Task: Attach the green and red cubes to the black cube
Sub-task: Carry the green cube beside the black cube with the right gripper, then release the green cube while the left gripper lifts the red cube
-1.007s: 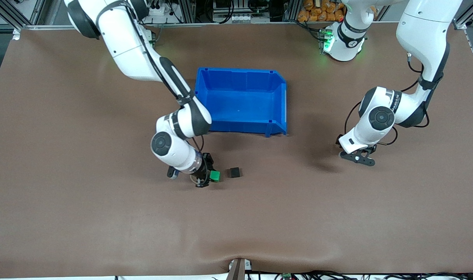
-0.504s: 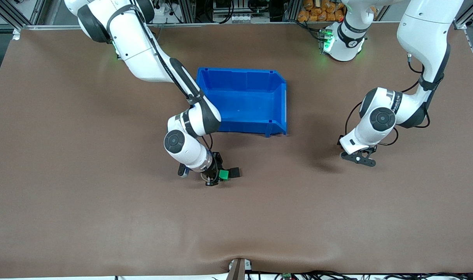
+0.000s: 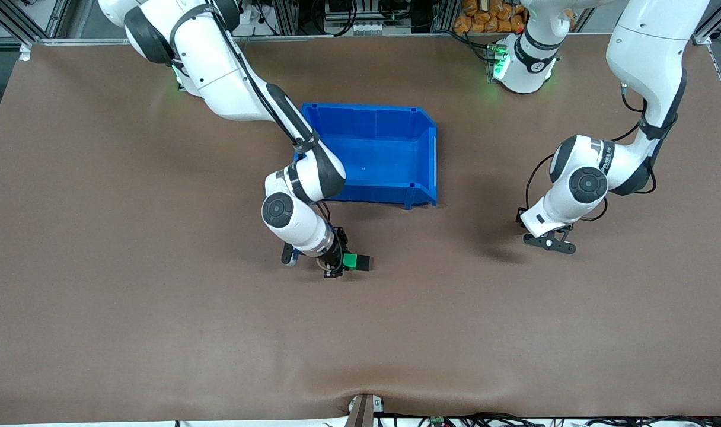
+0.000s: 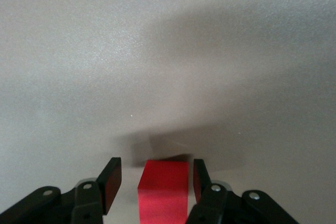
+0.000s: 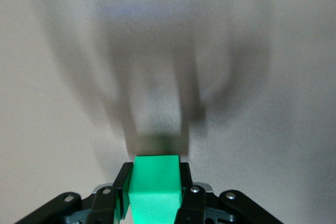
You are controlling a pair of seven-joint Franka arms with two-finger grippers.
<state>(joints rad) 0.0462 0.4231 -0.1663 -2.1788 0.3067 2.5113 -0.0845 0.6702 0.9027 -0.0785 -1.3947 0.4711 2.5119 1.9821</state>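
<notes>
Near the blue bin, toward the front camera: right gripper low at the table, fingers clamped on green cube, pressed against black cube resting on the table. Toward the left arm's end of the table: left gripper, jaws partly apart around red cube, one finger touching it, the other finger standing just off it.

Right tool clamped, left tool parted.
</notes>
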